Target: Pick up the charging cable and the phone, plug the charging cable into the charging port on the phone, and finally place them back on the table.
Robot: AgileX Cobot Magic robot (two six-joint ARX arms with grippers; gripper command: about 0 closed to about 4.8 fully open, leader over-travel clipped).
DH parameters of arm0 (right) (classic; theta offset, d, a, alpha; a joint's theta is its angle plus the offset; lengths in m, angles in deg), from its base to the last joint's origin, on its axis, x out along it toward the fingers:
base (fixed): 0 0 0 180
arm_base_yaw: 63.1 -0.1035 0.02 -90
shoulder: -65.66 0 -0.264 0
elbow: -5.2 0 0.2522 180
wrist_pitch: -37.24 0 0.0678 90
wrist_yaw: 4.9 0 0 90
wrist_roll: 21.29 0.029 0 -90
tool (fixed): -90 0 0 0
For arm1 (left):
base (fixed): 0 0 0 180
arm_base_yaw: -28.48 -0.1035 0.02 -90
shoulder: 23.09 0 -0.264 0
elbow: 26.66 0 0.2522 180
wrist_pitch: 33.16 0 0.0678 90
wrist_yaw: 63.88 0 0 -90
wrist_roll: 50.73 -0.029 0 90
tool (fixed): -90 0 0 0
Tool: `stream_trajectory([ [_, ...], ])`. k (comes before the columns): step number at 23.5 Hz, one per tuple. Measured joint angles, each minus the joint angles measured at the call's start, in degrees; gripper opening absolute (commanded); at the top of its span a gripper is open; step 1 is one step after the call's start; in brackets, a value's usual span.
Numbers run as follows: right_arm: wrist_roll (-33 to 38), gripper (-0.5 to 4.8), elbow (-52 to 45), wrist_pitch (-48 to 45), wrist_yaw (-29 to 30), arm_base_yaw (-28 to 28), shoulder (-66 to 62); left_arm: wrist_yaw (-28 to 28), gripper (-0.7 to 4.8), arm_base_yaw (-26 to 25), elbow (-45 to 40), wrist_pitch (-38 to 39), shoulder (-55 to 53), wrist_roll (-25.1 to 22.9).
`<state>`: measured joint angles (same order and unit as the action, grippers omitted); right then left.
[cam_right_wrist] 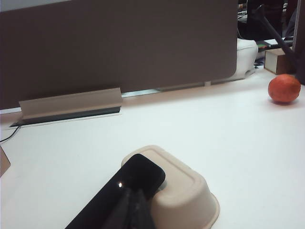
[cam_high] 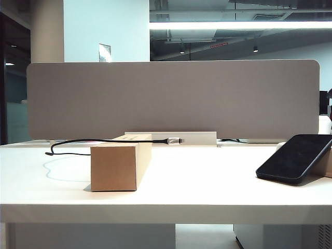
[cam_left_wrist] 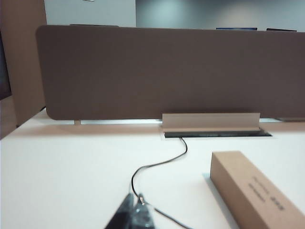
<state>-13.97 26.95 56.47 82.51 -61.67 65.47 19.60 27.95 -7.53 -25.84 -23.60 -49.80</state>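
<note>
The left gripper (cam_left_wrist: 134, 217) shows only in its wrist view, its dark fingertips pressed together and holding nothing, high over the white table (cam_high: 207, 179) just short of a loop of the charging cable (cam_left_wrist: 157, 166). The right gripper (cam_right_wrist: 132, 212) shows likewise only in its own wrist view, jaws clenched and empty, right in front of the phone (cam_right_wrist: 126, 191); I cannot tell whether it touches it.

On the near left of the table stands 1 cardboard box (cam_high: 118, 165), end face toward the exterior camera. The cable's silver-grey plug (cam_high: 174, 140) pokes out to the right past the box's far top edge, and the black cord runs left from there and curls down onto the tabletop. On the near right the phone lies tilted, glossy screen up, its far end propped on an upturned beige tray (cam_right_wrist: 183, 191).

Farther back a white cable-port flap (cam_high: 171, 138) stands open. Far right sits 1 orange fruit (cam_right_wrist: 284, 88). A grey fabric divider panel (cam_high: 174, 98) closes the table's far edge.
</note>
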Motion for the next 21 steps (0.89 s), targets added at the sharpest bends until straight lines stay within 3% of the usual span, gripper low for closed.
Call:
stream_trajectory([
  [6, 0.1, -0.05, 5.3, 6.1, 0.2, 0.0, -0.3, -1.0, -0.06, 0.0, 3.8, 0.0, -0.5, 0.0],
  [15, 3.2, 0.04, 13.2, 8.2, 5.9, 0.0, -20.2, -6.6, -0.06, 0.0, 14.2, -2.0, -21.3, 0.0],
  [20, 7.1, 1.29, 15.4, 7.0, 10.0, 0.0, -32.2, -11.4, -0.06, 0.0, 20.0, -2.2, -30.6, 0.0],
  [21, 7.4, 1.33, 15.3, 6.4, 12.0, 0.0, -35.2, -13.6, -0.06, 0.0, 21.5, -2.1, -32.9, 0.0],
])
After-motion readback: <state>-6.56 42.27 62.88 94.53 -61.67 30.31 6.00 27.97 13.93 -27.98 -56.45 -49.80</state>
